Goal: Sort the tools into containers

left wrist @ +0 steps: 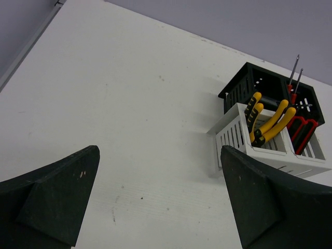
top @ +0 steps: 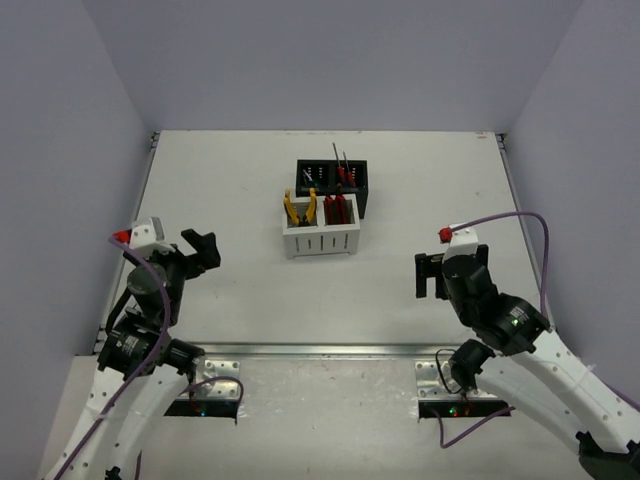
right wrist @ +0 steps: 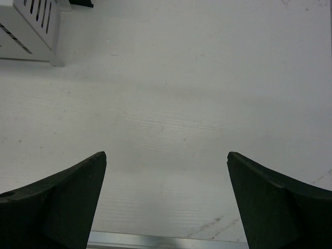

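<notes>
1. Two small two-compartment boxes stand near the middle of the white table. A white slotted plastic box is in front, and a black plastic box sits directly behind it, a little to the right. The two seem to touch.
2. Two yellow-and-black-handled pliers stand handles-up in the left compartment of the white box. In the left wrist view their curved handles lean above the rim.
3. Two red-and-black utility knives stand upright, side by side, in the right compartment of the white box.
4. Two thin screwdrivers with red handles stand in the right compartment of the black box, with their metal shafts pointing up past the rim.
5. One compartment, the left one of the black box, is too dark and small to tell what it contains.
6. The left tool hovers over the left part of the table, well apart from both boxes. Its fingers are spread wide, with only bare table between them.
7. The right tool hovers over the right part of the table, also well apart from the boxes. Its fingers stand wide apart and grip nothing. A corner of the white box shows at the upper left of its wrist view.
</notes>
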Robot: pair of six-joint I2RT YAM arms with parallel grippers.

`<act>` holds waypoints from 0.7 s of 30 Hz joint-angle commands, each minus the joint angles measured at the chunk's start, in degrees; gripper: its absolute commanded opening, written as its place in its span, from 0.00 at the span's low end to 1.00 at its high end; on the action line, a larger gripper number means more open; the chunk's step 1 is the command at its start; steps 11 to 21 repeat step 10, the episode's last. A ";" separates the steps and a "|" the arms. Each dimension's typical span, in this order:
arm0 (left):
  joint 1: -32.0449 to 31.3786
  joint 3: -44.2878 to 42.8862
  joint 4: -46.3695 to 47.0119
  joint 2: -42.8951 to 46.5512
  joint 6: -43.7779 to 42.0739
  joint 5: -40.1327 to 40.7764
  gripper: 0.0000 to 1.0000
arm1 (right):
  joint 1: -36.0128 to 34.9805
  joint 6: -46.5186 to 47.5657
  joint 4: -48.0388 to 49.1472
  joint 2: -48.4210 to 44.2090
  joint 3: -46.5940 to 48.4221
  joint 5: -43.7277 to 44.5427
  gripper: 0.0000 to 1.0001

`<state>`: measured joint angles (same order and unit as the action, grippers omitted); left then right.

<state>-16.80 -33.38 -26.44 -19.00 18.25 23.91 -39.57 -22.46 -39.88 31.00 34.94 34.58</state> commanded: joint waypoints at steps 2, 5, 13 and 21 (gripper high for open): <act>0.27 0.23 3.50 1.42 -1.19 -2.18 1.00 | -0.07 -1.99 3.13 1.53 -0.13 2.96 0.99; 0.27 -0.23 2.71 1.63 -0.87 -0.63 1.00 | -0.04 -3.03 2.96 1.87 -0.37 3.87 0.99; 0.27 0.13 3.04 2.18 -1.07 -1.01 1.00 | -0.05 -3.68 2.90 1.34 -0.40 4.96 0.99; 0.27 0.13 3.04 2.18 -1.07 -1.01 1.00 | -0.05 -3.68 2.90 1.34 -0.40 4.96 0.99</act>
